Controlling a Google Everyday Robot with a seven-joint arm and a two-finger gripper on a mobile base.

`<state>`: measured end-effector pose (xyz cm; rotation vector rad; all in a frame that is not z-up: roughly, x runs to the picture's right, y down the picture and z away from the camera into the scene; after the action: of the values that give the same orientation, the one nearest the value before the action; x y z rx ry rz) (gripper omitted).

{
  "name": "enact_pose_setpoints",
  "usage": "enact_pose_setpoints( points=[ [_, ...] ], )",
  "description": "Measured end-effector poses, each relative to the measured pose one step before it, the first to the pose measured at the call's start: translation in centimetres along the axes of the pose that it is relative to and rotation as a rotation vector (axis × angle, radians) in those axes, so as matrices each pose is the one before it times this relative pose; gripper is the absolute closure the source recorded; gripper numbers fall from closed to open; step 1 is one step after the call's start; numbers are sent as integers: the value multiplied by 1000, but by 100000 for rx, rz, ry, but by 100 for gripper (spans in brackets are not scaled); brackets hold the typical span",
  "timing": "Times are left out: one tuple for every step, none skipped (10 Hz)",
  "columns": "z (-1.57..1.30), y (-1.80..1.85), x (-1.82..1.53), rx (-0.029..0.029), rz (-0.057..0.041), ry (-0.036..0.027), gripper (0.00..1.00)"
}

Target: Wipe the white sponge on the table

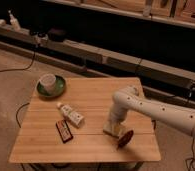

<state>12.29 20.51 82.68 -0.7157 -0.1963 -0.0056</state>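
The white sponge (110, 131) is a small pale pad lying flat on the bamboo table (91, 97), right of centre toward the front. My gripper (112, 127) points straight down onto it and is shut on it, pressing it against the wood. The white arm (151, 111) reaches in from the right edge of the camera view. Most of the sponge is hidden under the gripper.
A dark red round object (125, 138) lies just right of the sponge near the front edge. A white labelled bottle (71, 114) and a red-black packet (64, 131) lie left of centre. A white cup (47, 80) stands on a green plate (58, 89) at the back left.
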Motion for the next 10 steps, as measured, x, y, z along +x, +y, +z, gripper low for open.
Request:
enact_pose_setpoints(
  points=[
    [-547,-621,1731,2109,3595,416,78],
    [-411,-630,1507,1686,3163,419,78],
    [-244,-910,1549,1433,3254,747,78],
    [-242,-1045,1174,1559,2404,652,78],
    [-233,-862,721,1147,1622,538,78],
    [-203,-1024,879,1171,2132,596,78],
    [-311,-1170,639,1474,2009,247,78],
    [-241,-1190,326,1356,1326,374,78],
    [-316,-1522,-185,1821,586,342,78],
    [-65,-1224,-528,1145,-258,372,78]
  ],
)
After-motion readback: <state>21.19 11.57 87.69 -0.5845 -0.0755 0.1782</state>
